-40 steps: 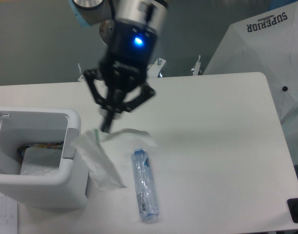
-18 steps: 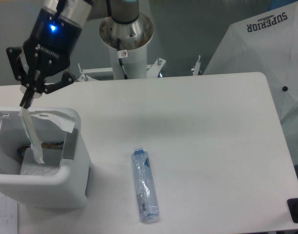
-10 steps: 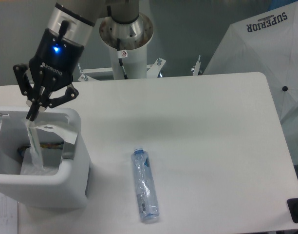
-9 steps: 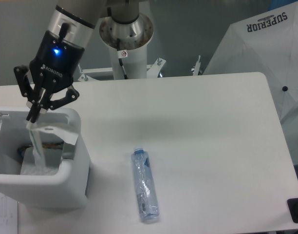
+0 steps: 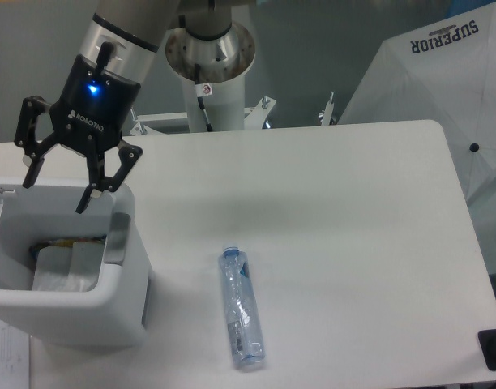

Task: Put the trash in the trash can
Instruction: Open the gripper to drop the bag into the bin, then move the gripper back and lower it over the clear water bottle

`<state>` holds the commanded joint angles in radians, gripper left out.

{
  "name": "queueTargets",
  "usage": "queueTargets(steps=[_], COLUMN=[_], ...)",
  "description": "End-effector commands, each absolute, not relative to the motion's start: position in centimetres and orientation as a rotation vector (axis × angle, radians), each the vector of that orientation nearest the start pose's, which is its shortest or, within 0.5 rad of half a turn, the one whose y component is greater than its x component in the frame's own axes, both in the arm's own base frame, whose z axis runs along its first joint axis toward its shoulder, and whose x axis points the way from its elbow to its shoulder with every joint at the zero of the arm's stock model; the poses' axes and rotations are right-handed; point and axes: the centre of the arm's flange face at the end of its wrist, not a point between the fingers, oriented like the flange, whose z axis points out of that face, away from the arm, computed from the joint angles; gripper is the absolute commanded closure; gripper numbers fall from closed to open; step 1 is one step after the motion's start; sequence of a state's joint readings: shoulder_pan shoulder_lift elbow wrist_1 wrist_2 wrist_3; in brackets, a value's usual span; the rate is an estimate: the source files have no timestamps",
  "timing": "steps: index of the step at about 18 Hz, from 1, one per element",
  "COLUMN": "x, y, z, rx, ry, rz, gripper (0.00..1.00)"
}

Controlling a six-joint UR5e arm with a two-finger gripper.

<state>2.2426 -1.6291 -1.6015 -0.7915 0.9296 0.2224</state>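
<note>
My gripper hangs open and empty just above the far rim of the white trash can at the table's left. The thin plastic bag lies inside the can on top of other litter. The clear bluish bottle with a white label lies on its side on the table, to the right of the can and well away from the gripper.
The robot's base column stands behind the table's far edge. A white cover marked SUPERIOR stands off the table at the right. A sheet of paper lies at the front left corner. A dark object sits at the front right edge.
The gripper carried the plastic bag from the table over to the can, lowered it in, then opened its fingers. The bag dropped into the can. The bottle has not moved.
</note>
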Motion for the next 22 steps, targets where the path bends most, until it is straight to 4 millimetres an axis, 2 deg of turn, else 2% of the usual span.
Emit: queueTargets(steps=[1, 2, 4, 5, 9, 10, 12, 15, 17, 19, 22], x=[-20.0, -22.2, -26.3, -30.2, -37.6, -39.1, -41.1, -44.3, -45.8, -46.7, -46.7], y=[54.2, 53.2, 52.1, 51.5, 51.2, 51.9, 52.7, 53.5, 54.1, 54.5, 55.4], z=[55.2, 55.3, 54.1, 52.3, 48.4, 47.2, 45.1, 42.8, 39.9, 37.2, 32.5], rx=[-2.242, -2.232, -2.23, -2.235, -2.247, -2.254, -2.269, -2.315, -2.36, -2.409, -2.506], ry=[-0.271, -0.317, -0.4, -0.482, -0.596, -0.612, -0.639, -0.717, -0.762, -0.795, -0.836], rz=[-0.315, -0.293, -0.268, -0.265, -0.262, -0.273, -0.287, -0.219, -0.196, -0.17, -0.159], gripper=[0.19, 0.16, 0.09, 0.08, 0.01, 0.01, 0.01, 0.01, 0.0, 0.0, 0.01])
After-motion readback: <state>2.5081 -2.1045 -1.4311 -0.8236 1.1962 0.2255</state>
